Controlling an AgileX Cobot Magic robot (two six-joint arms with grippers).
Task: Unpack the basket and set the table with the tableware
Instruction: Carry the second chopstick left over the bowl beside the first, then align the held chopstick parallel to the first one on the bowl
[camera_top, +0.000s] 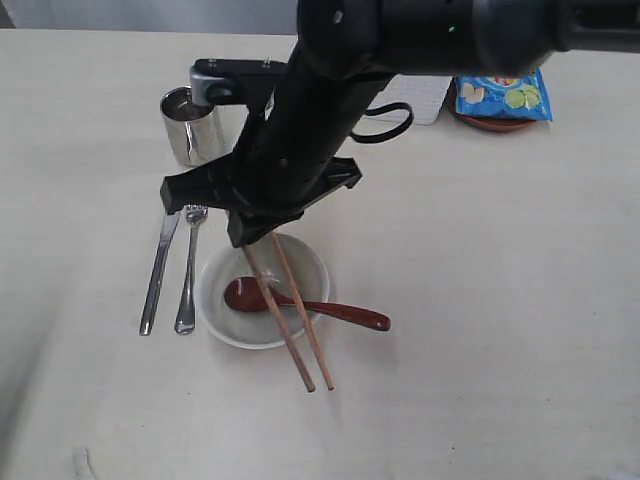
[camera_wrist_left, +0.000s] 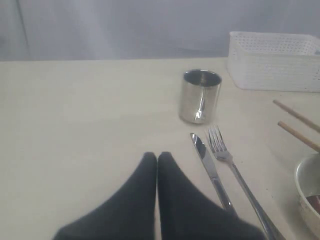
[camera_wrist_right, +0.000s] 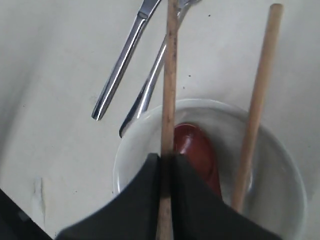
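Two chopsticks (camera_top: 300, 330) slant over the bowl (camera_top: 213, 290), one pinched in the right hand (camera_wrist_right: 167, 157) (second alongside, grip unclear). Arm hides most of the basket (camera_wrist_left: 275, 60) at the surface's (camera_top: 500, 300) far edge. Spoon (camera_top: 330, 312) in bowl; knife (camera_top: 157, 275), fork (camera_top: 188, 275) beside. Left hand (camera_wrist_left: 157, 157) pressed closed, empty.

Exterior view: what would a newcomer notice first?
The black right arm dominates the middle, its right gripper shut on one of the chopsticks, which both slant across the bowl, where the wooden spoon lies. Beside the bowl lie the knife and fork, the steel cup beyond them.
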